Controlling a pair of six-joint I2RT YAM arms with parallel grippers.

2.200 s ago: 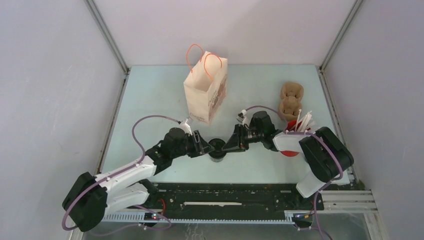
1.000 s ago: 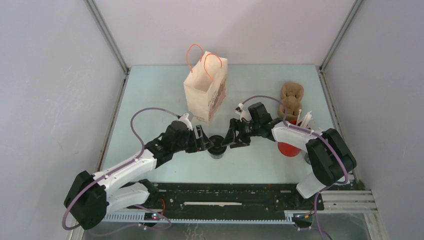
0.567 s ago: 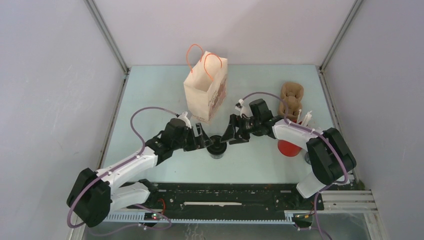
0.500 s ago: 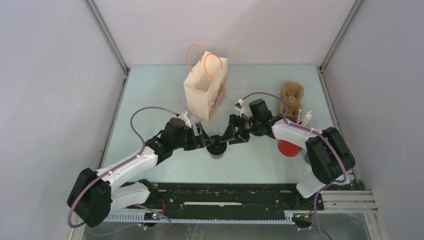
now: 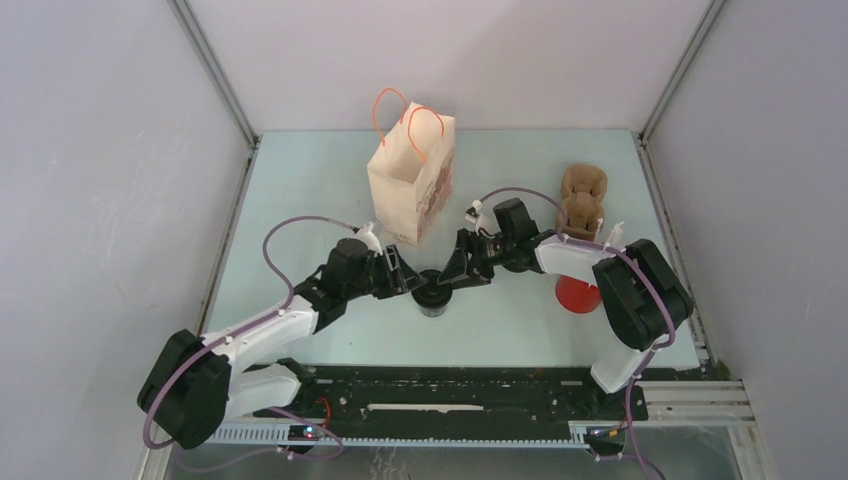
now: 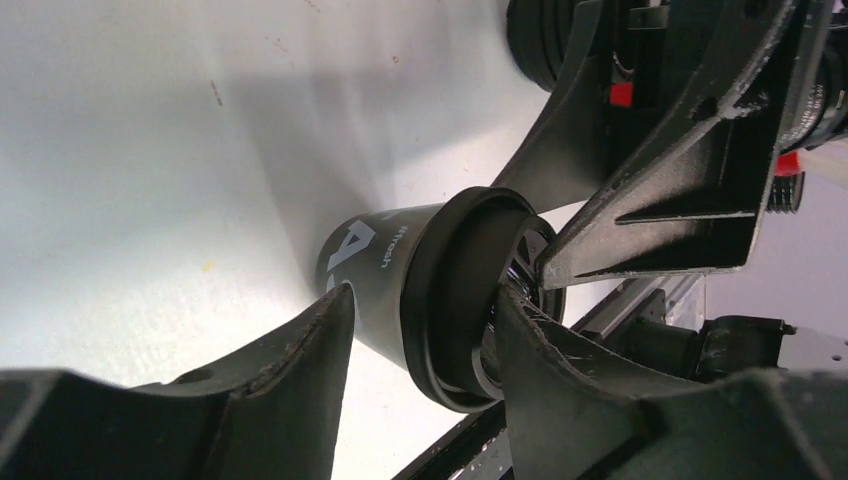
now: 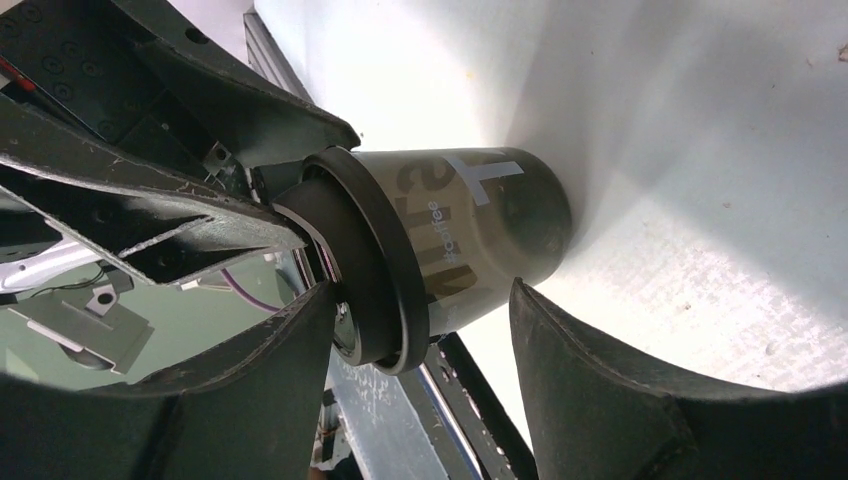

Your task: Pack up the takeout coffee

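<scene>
The takeout coffee (image 5: 433,296) stands upright on the bench (image 5: 300,190), lid on, a little toward 6 o'clock from the middle. We see the left arm (image 5: 270,325) reach it from 9 o'clock and the right arm (image 5: 565,258) from 2 o'clock, their tips meeting over the lid. The left jaws stand apart, turned on edge: one finger (image 6: 300,380) lies beside the cup's wall, the other finger (image 6: 570,400) against the lid's top. The right jaws stand apart likewise, one finger (image 7: 260,390) at the lid, one finger (image 7: 600,390) near the cup's foot. Neither pair is clamped on the cup. A paper bag (image 5: 410,185) stands at 11 o'clock of the coffee, a red cup (image 5: 577,295) at 3 o'clock, a brown pulp carrier (image 5: 583,195) at 2 o'clock.
</scene>
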